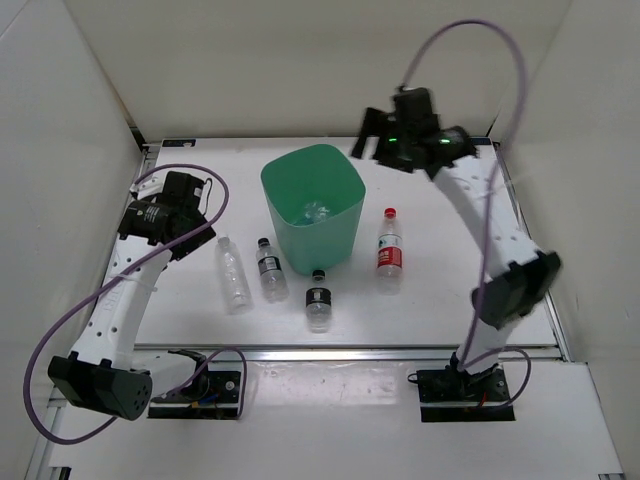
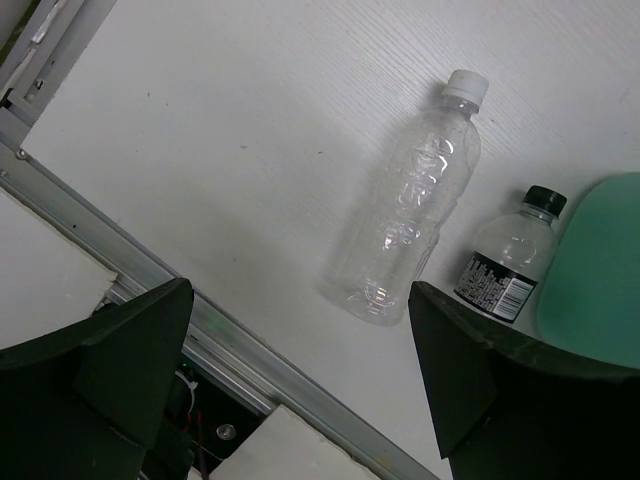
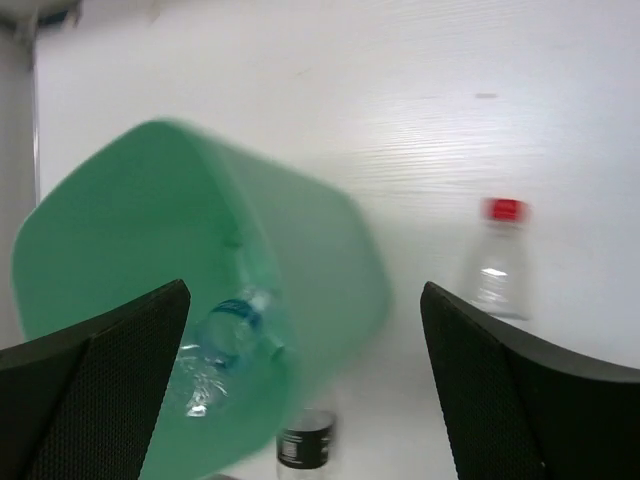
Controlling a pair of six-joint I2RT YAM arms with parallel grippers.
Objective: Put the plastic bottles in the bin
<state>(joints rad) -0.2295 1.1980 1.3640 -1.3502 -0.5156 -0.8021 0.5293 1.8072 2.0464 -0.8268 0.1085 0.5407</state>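
The mint-green bin (image 1: pixel 330 245) stands mid-table with a blue-labelled bottle (image 1: pixel 318 211) lying inside it; the right wrist view shows that bottle (image 3: pixel 215 350) through the bin (image 3: pixel 300 250) mouth. On the table lie a plain bottle (image 1: pixel 233 273), two dark-labelled bottles (image 1: pixel 270 268) (image 1: pixel 318 301) and a red-labelled bottle (image 1: pixel 389 249). My right gripper (image 1: pixel 365 138) hangs open and empty above the bin's far right corner (image 3: pixel 305 290). My left gripper (image 1: pixel 200 215) is open and empty, raised left of the plain bottle (image 2: pixel 410 215) and a dark-labelled bottle (image 2: pixel 508 262).
White walls close in the table on three sides. An aluminium rail (image 2: pixel 250 350) runs along the table's near edge. The bin (image 2: pixel 595 265) sits just right of the dark-labelled bottle in the left wrist view.
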